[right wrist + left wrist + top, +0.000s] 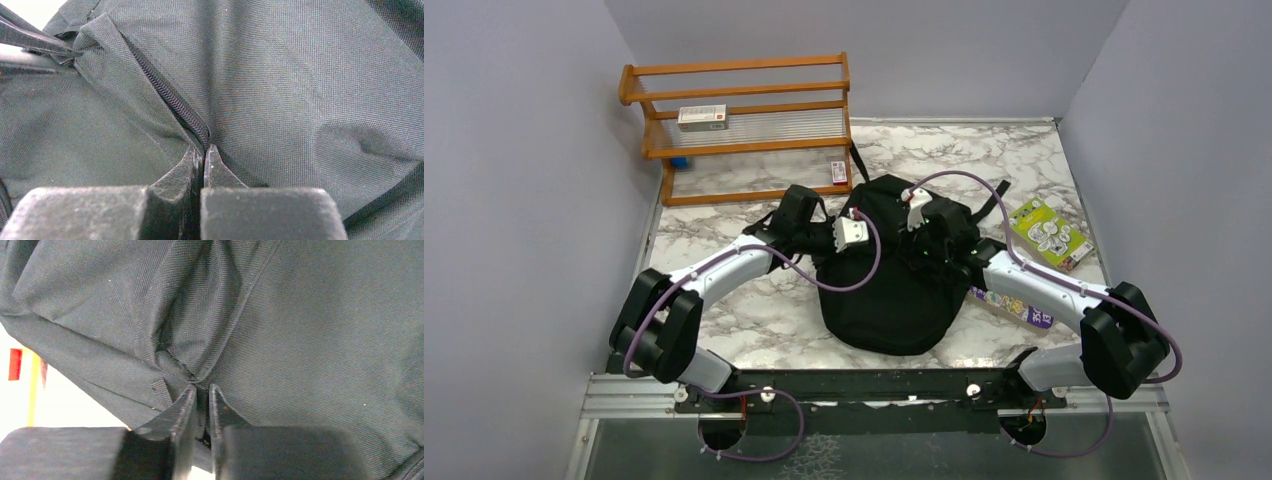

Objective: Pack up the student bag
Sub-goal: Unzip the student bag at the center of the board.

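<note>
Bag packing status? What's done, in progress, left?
Done: nothing visibly packed; the student bag has its zipper closed where visible.
In hand: the left pincer pinches a fabric fold, and the right pincer is shut at the zipper's end, probably to open it.
Left: the green packet and purple box beside the bag, plus the white box and small pack on the wooden rack, all sit outside it.
</note>
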Controlling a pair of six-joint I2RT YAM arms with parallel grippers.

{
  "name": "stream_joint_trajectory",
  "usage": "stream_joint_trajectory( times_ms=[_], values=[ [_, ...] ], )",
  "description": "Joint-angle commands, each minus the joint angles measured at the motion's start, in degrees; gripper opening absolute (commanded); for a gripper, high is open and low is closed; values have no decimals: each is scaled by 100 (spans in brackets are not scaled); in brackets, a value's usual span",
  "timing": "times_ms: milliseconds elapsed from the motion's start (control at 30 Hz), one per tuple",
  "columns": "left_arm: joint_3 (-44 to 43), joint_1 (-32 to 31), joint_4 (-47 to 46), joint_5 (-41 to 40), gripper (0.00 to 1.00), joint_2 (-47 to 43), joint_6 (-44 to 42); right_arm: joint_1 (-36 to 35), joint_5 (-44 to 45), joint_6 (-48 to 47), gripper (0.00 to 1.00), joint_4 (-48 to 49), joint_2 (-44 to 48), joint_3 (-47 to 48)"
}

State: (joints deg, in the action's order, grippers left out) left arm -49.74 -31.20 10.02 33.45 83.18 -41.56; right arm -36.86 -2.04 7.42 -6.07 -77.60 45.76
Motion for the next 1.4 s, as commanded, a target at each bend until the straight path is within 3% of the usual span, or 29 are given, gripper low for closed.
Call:
stream_joint_trajectory(
  times_ms=[0, 67, 267, 600, 867, 1133, 1367],
  values=[
    [-539, 17, 493, 251, 6, 344, -62, -14, 81, -48, 1, 167, 150, -33],
    [-672, 22, 606, 311, 0, 463, -10, -14, 131, -40, 1, 117, 137, 13],
    [-673, 31, 505, 372, 0, 318, 338, -14, 500, 114, 1, 103, 139, 0],
    [417, 79, -1449, 132, 0, -783, 2034, -14, 1067, 503, 1, -63, -32, 188],
    [875, 119, -2240, 119, 0, -1143, 2796, -14, 1196, 590, 1, -129, -62, 238],
    [918, 114, -2156, 559, 0, -1198, 3012, -14, 1314, 815, 1, -184, -50, 292],
    [1225, 114, -2118, 520, 0, -1754, 3440, 7, 1569, 1152, 1, -235, -221, 565]
  ],
)
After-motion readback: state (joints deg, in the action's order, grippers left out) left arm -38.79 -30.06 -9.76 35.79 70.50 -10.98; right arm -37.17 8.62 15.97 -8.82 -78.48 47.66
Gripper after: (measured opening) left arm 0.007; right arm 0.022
